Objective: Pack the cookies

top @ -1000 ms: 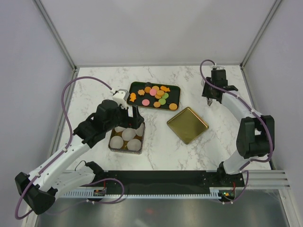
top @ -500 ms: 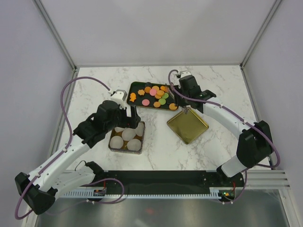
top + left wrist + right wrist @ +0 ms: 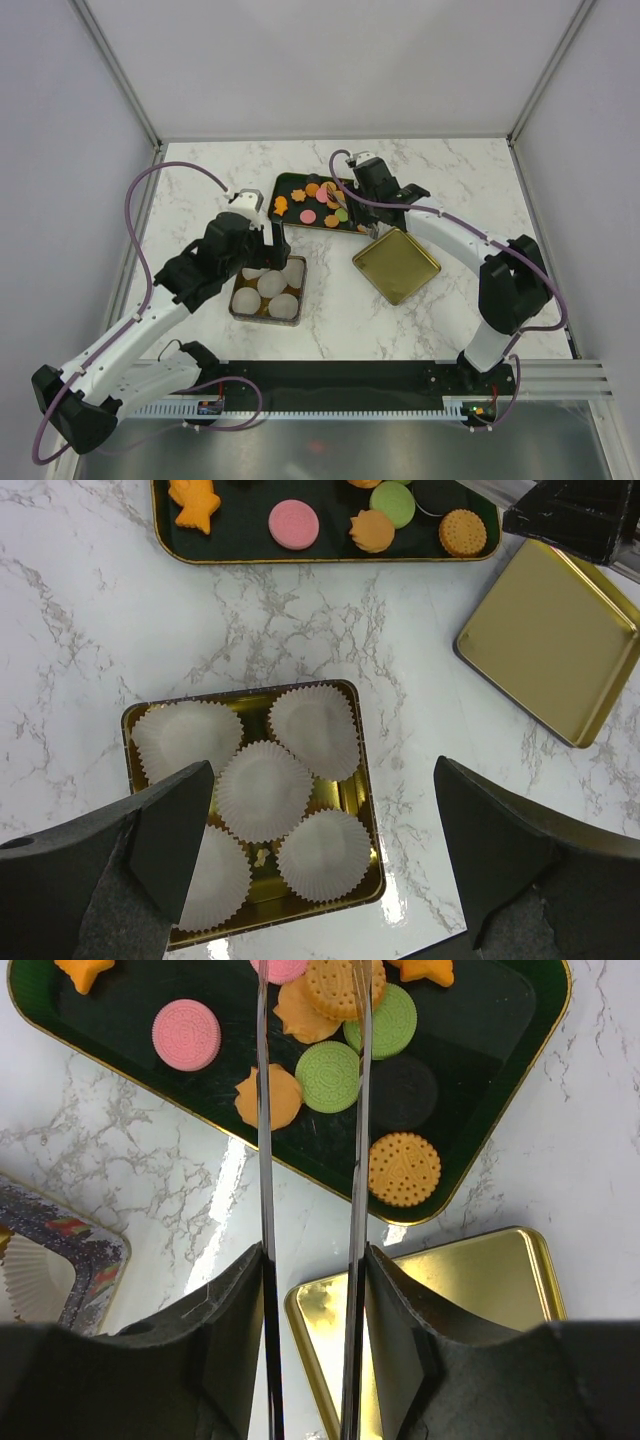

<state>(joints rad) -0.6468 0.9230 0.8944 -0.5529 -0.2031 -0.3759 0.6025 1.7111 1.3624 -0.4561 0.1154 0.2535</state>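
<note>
Cookies (image 3: 329, 1076), all of them as far as I can see, sit on the dark green tray (image 3: 480, 1030) at the far middle of the marble table (image 3: 340, 300): orange, pink and green rounds, plus a few orange shaped ones. None has gone into the box, so by my read the packing hasn't started.

Looking down through the left wrist view, the gold tin (image 3: 347, 798) lies near and left of the tray, lined with five white paper cups (image 3: 263, 788), and every cup I can see into is bare. One is partly hidden behind a finger. The left gripper (image 3: 322, 780) hangs above that tin with its jaws spread wide, holding nothing.

On the right, the right gripper (image 3: 310, 980) is over the cookie pile, holding metal tongs, their long thin arms (image 3: 263, 1160) parted and running across the tray. An orange round biscuit lies under the tips, but I see nothing pinched between them.

The shallow gold lid (image 3: 545, 640) rests just right of the tin, near the tray's right corner, nothing in it.

My judgement: first pick is still to come, and every cookie remains to be moved.
</note>
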